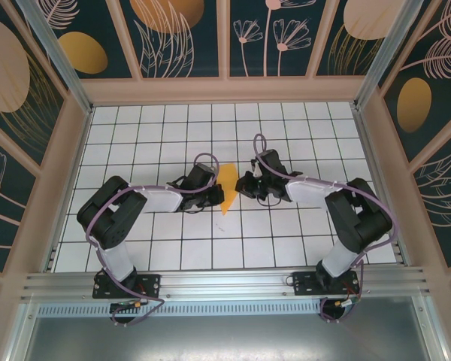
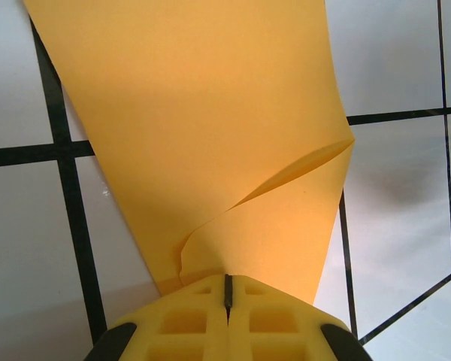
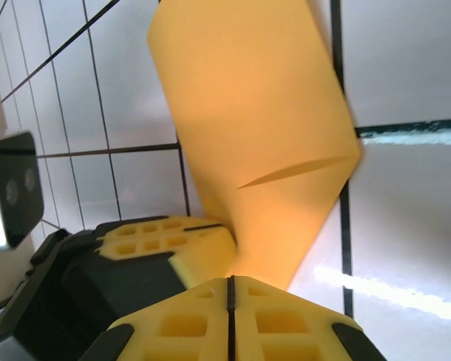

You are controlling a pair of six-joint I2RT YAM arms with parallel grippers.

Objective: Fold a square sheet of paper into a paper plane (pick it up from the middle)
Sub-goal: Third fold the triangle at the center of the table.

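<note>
The orange-yellow sheet of paper is folded into a narrow tapered shape and lies on the middle of the grid table between both grippers. My left gripper comes at it from the left. In the left wrist view its jaws are shut on the sheet's lower end, and a loose flap curls open across the sheet. My right gripper comes from the right. In the right wrist view it is nearly shut, with the sheet's narrow end running in between its tips. The left gripper's yellow fingers sit close beside.
White grid table with black lines, fenced by a wooden frame and painted floral wall panels. The left arm and right arm reach in from the near rail. A camera block on the left arm stands nearby.
</note>
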